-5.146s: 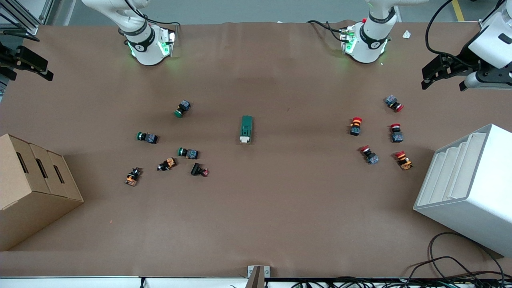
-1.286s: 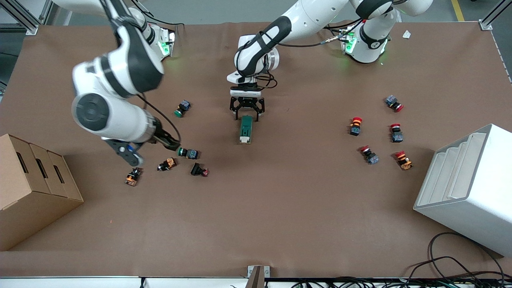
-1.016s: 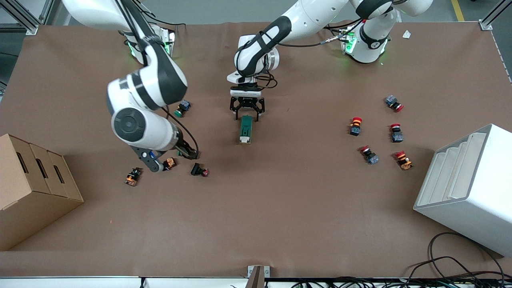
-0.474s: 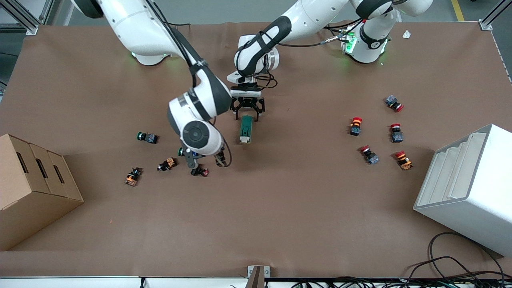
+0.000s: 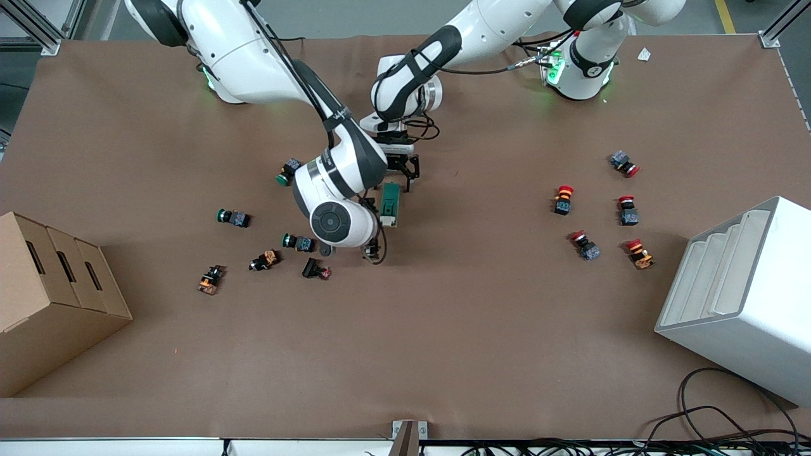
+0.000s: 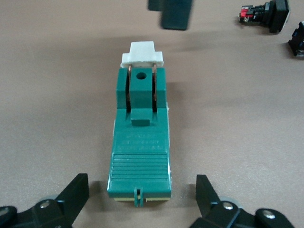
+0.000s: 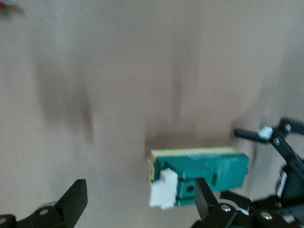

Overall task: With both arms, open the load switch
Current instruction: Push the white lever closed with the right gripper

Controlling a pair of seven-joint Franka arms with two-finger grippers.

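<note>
Straddling the load switch (image 6: 139, 142), left gripper (image 6: 140, 209) jaws spread wide.

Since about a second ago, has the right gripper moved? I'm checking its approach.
Yes. The right gripper has swept from the green push button toward the load switch.

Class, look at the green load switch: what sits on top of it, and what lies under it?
On the load switch a white lever piece lies flat at one end, with two copper blades running into a raised green block. Under it only the brown table cover shows; its underside is hidden.
</note>
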